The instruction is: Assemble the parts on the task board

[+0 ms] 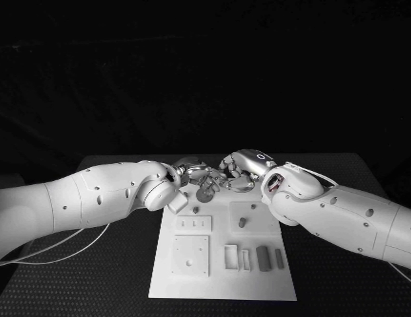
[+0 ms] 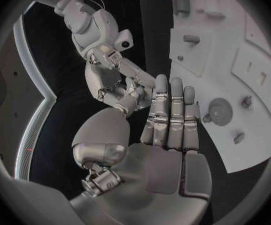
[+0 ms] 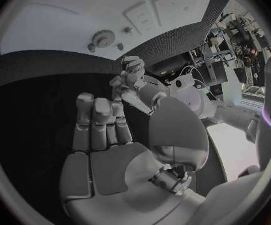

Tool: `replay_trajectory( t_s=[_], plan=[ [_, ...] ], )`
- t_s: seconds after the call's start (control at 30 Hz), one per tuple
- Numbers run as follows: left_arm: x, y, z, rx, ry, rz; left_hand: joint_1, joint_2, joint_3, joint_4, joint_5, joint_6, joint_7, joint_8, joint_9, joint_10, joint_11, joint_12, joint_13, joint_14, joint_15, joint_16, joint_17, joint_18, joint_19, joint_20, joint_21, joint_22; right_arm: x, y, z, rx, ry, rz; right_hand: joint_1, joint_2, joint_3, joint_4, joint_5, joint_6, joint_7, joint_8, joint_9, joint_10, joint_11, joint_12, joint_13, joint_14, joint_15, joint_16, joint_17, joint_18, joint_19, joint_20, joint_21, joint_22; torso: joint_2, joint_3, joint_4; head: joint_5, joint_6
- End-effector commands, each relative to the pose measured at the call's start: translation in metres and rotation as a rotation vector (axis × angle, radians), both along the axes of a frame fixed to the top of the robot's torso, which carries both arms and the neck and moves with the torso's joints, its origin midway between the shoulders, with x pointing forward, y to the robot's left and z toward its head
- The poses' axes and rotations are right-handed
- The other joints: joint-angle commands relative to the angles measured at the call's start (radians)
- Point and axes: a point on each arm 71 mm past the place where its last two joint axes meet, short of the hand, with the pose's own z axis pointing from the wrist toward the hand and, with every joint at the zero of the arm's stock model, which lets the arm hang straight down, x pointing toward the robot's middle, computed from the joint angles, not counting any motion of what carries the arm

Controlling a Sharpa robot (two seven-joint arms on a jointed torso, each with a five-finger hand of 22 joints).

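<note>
meeting over the far edge of the task board (image 1: 220,277), the left hand (image 1: 194,173) and the right hand (image 1: 239,165) are hovering fingertip to fingertip. in the left wrist view the left hand (image 2: 167,130) is hovering with fingers bent and side by side, holding nothing; in the right wrist view the right hand (image 3: 104,135) is hovering the same way, palm bare and fingers curled, also holding nothing. just below the hands a round gear-like part (image 1: 205,195) is resting on the board's far end, with small pegs (image 2: 247,102) beside it. nearer the robot, rectangular blocks (image 1: 253,257) are sitting in a row on the board. the board is lying in the middle of the black worktop (image 1: 72,277).
</note>
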Motion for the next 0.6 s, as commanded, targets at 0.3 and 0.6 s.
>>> replay_trajectory(
  t_s=[0.3, 0.6],
  plan=[
    [0.002, 0.002, 0.002, 0.011, -0.018, 0.002, -0.013, 0.004, 0.003, -0.006, 0.002, 0.031, -0.022, 0.009, 0.015, 0.015, -0.004, 0.012, 0.011, 0.017, -0.005, 0.015, 0.006, -0.017, -0.003, -0.009, 0.002, 0.015, 0.002, -0.007, 0.000, 0.019, -0.012, -0.020, -0.011, -0.046, -0.097, -0.004, 0.031, -0.161, 0.072, -0.098, -0.053, -0.050, 0.061, -0.013, 0.003, -0.042, 0.055, -0.017, 0.002, 0.016, -0.046, 0.019, -0.024, -0.009, 0.000, 0.0012, 0.0003, -0.002, 0.000],
    [0.003, 0.006, 0.001, 0.032, -0.025, 0.002, -0.015, 0.004, 0.003, -0.008, 0.002, 0.033, -0.024, 0.010, 0.020, 0.018, -0.005, 0.014, 0.015, 0.019, -0.006, 0.019, 0.009, -0.020, -0.006, -0.011, 0.002, 0.016, 0.004, -0.025, 0.000, 0.058, 0.005, -0.016, -0.008, -0.056, -0.111, 0.000, 0.033, -0.177, 0.080, -0.105, -0.057, -0.062, 0.069, -0.014, 0.002, -0.052, 0.063, -0.020, 0.002, 0.016, -0.056, 0.028, -0.029, -0.012, 0.000, 0.0018, 0.0006, -0.003, 0.000]
  ],
)
